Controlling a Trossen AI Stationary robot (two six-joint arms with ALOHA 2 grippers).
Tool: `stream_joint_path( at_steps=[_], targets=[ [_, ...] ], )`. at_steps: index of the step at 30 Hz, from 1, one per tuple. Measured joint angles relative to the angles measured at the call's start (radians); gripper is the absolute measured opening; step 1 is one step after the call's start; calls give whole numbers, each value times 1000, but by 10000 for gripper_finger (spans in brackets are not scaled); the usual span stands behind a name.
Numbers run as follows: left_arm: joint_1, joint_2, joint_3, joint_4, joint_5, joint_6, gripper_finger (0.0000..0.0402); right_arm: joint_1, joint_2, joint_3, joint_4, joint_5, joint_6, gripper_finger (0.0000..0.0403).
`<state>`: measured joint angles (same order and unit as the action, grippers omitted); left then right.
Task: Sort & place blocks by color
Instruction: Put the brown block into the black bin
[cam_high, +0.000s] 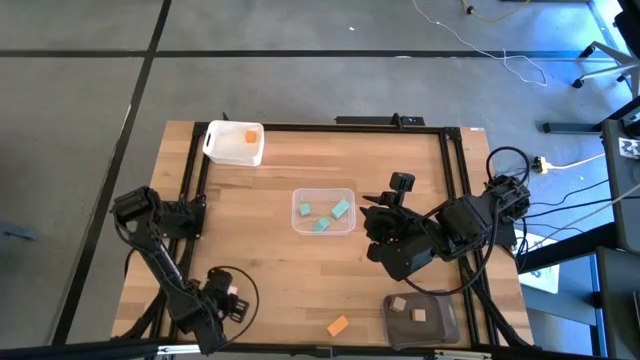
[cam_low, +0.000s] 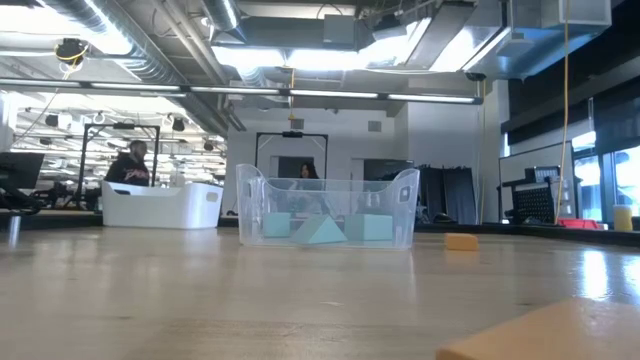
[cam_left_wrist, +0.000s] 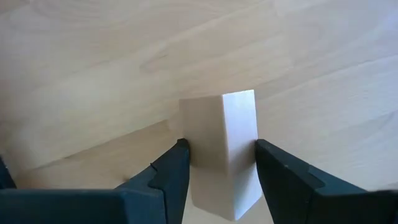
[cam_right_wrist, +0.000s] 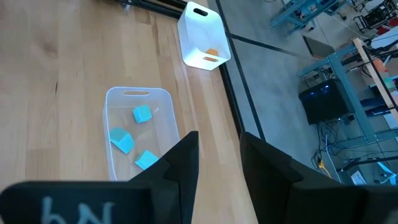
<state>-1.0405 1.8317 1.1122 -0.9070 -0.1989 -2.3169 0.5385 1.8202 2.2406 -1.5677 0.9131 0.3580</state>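
My left gripper is at the table's near left and is shut on a pale tan block. My right gripper hangs open and empty above the table, just right of the clear tub. That tub holds three teal blocks. An orange block lies in the white tub at the far left. Two tan blocks lie in the dark grey tub at the near right. A loose orange block lies on the table near the front edge. My left gripper pinches the tan block by two opposite side faces between its two fingers, which point down at the table. The block stands on end between them. Whether its lower end rests on the table, I cannot tell.
In the low view a small orange block lies on the table right of the clear tub. A black frame runs along the table's sides and far edge. Bare wood lies between the tubs. People show in the room beyond the table.
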Motion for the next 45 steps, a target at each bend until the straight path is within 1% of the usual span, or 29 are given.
stream_joint_path(
  at_steps=[6,13,22,25,29,33,39,42,45],
  targets=[
    [5,0,0,0,19,0,164,0,0,0,0,0,0,120],
    [17,-18,-3,13,45,22,145,0,0,0,1,0,0,120],
    [19,-80,-10,24,63,24,137,0,0,0,4,0,0,120],
    [24,-109,-10,17,55,27,136,0,0,0,5,0,0,120],
    [24,-124,-9,21,41,67,128,0,0,0,8,0,0,120],
    [32,-131,-8,34,65,102,122,0,0,0,16,0,0,120],
    [32,-132,-6,95,86,63,122,0,0,0,29,-30,2,120],
    [32,-133,-6,102,107,59,121,0,0,0,45,-53,0,120],
    [32,-133,-6,101,128,71,123,0,0,0,53,-53,0,120]
  ],
)
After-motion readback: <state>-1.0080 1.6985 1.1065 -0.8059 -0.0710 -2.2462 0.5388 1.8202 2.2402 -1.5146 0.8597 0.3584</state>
